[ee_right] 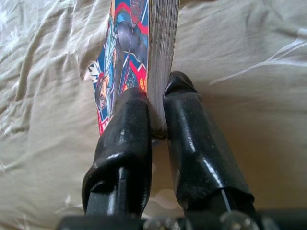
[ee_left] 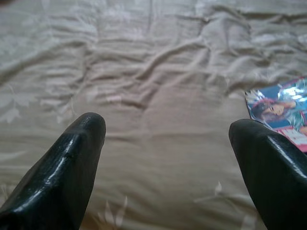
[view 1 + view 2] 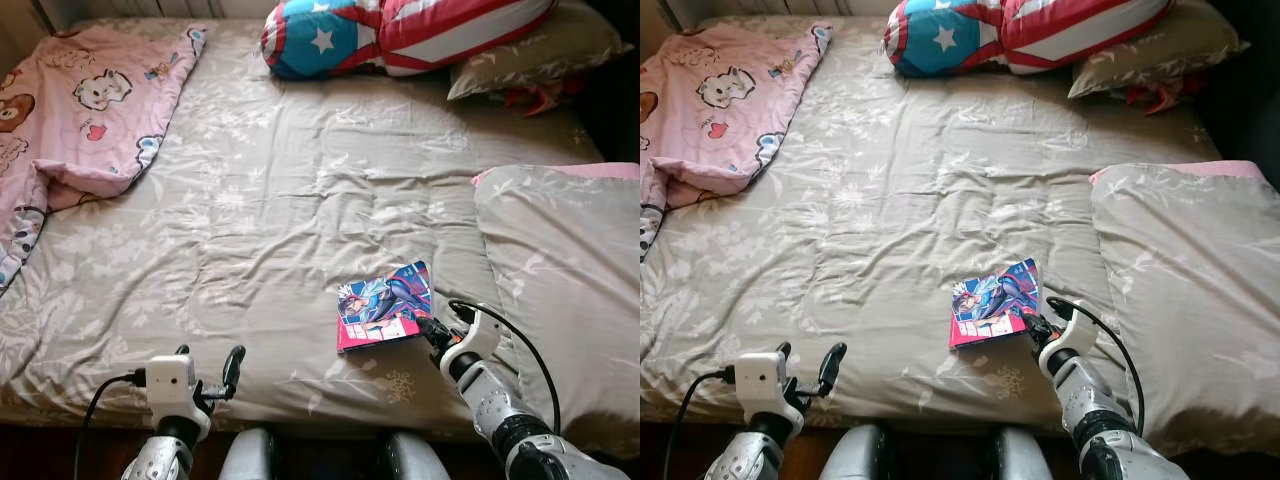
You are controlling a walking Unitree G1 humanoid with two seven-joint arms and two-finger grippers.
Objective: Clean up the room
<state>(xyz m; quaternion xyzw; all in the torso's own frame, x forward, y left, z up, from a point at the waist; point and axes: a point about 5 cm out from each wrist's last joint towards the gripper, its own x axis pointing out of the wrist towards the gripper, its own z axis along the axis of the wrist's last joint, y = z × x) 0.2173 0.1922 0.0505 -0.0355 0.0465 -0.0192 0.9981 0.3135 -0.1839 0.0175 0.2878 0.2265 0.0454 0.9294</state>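
Right wrist view: the right gripper (image 1: 156, 112) has its jaws pinching the near edge of the comic book (image 1: 144, 43), one finger on the cover, the other beneath the page block. Left eye view: the comic book (image 3: 384, 305) is held up over the bed (image 3: 260, 220), near its front edge, just beside the grey pillow (image 3: 570, 290). The left gripper (image 3: 208, 372) hovers over the front edge of the bed, well apart from the book, jaws spread. A pink blanket (image 3: 80, 110) lies at the far left corner.
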